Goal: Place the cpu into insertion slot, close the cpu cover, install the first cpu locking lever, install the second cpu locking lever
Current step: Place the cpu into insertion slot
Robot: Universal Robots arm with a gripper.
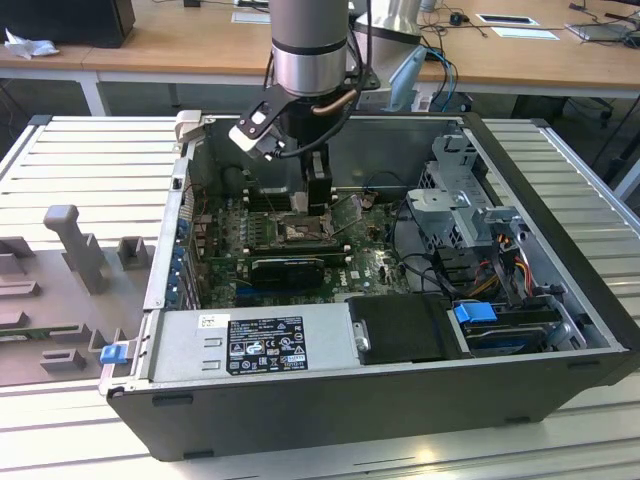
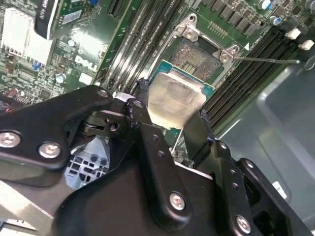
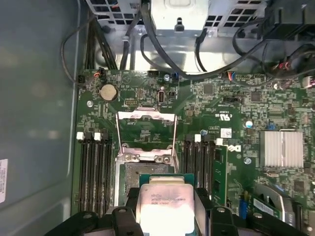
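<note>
My gripper (image 2: 170,112) is shut on the cpu (image 2: 174,98), a flat square chip with a pale silver top, pinched at two opposite edges by the black fingers (image 2: 139,105). In the first wrist view the cpu (image 3: 166,201) hangs just short of the insertion slot (image 3: 141,173), whose brownish contact field is partly uncovered; the insertion slot (image 2: 198,55) sits a short way beyond the chip. The cpu cover (image 3: 146,117), a silver window frame, stands flipped open past the socket. A thin locking lever (image 2: 268,61) sticks out sideways. In the exterior view the gripper (image 1: 300,205) hovers over the board inside the case.
Long black memory slots (image 3: 93,172) flank the socket on both sides. A finned silver heatsink (image 3: 281,149) lies on the board, and black cables (image 3: 162,44) hang near the drive cage (image 1: 465,205). The power supply (image 1: 265,345) borders the case's front edge.
</note>
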